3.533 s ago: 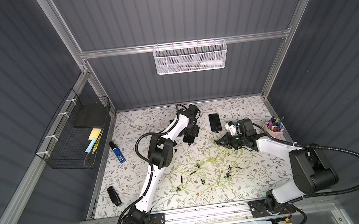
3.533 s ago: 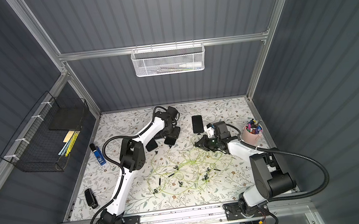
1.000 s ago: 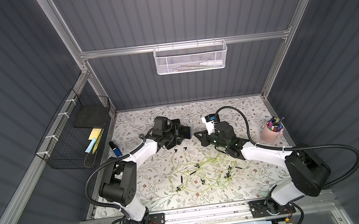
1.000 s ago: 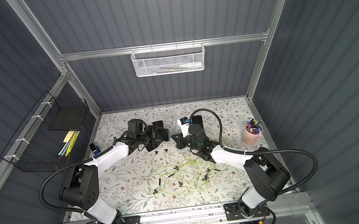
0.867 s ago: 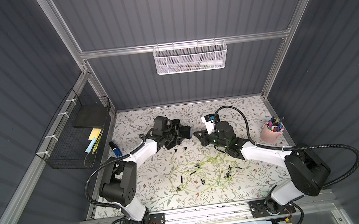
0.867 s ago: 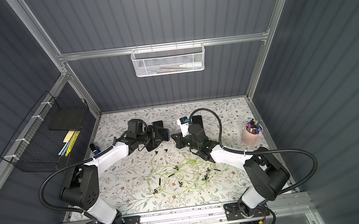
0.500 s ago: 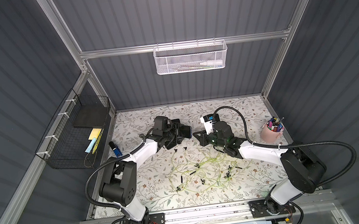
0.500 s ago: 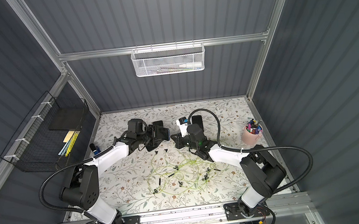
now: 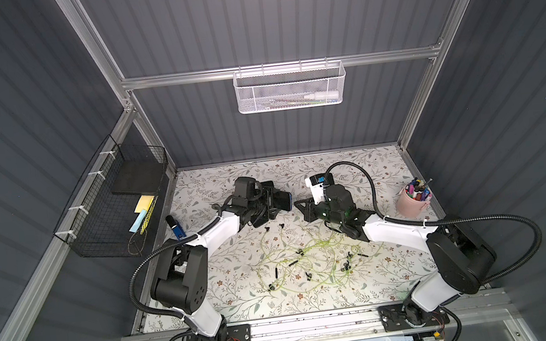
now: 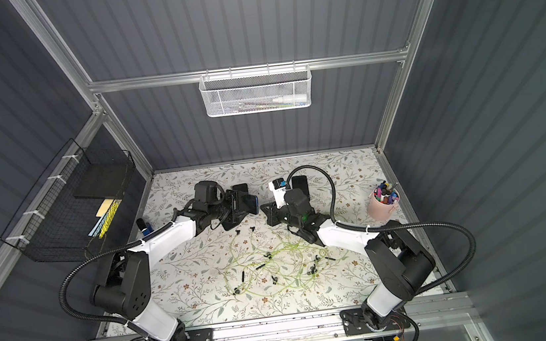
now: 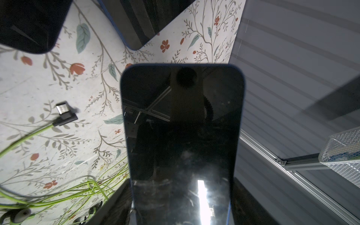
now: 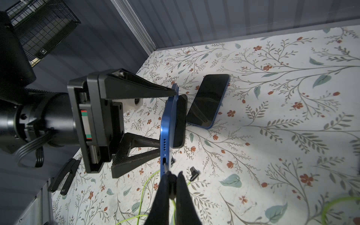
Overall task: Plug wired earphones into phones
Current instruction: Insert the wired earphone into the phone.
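Both top views show a blue stick at the table's 9 o'clock edge, with the left arm covering the cloth toward 7. Near 12 the left gripper clamps a blue phone edge-on, clear of the table, a second phone lying flat behind it. The right gripper, pinched shut on a plug, has the plug's tip at the phone's port. Earphones sprawl at centre, and a pen cup stands at 3. Seconds ago the arms were farther back and apart; now they meet.
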